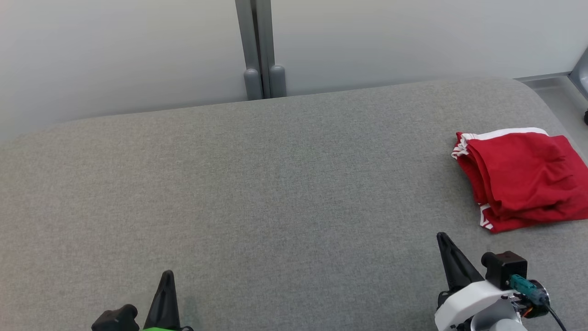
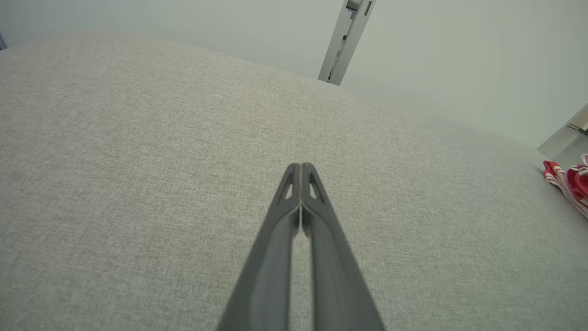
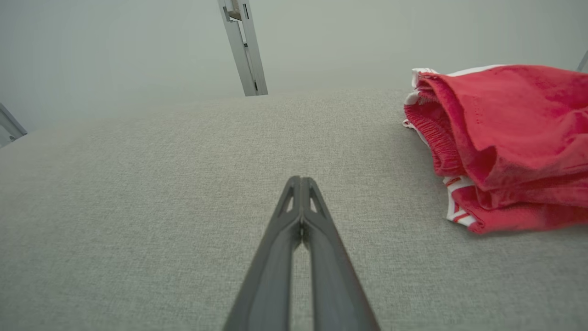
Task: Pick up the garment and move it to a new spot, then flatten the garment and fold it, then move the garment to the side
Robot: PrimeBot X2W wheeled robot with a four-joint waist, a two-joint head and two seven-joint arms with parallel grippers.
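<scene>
The garment (image 1: 523, 179) is red with white trim and lies folded at the right side of the grey fabric surface (image 1: 257, 197). It also appears at the right in the right wrist view (image 3: 510, 142) and as a sliver at the right edge of the left wrist view (image 2: 569, 184). My right gripper (image 1: 443, 236) is shut and empty, a short way in front and left of the garment, apart from it; its tips (image 3: 301, 179) meet. My left gripper (image 1: 167, 275) rests at the lower left, shut with nothing held, its tips (image 2: 301, 165) pressed together.
A pale wall with a grey vertical post (image 1: 259, 50) stands behind the far edge of the surface. The surface's right edge curves off near the garment, with floor (image 1: 558, 99) and a grey metal part beyond. Wide bare fabric lies left of the garment.
</scene>
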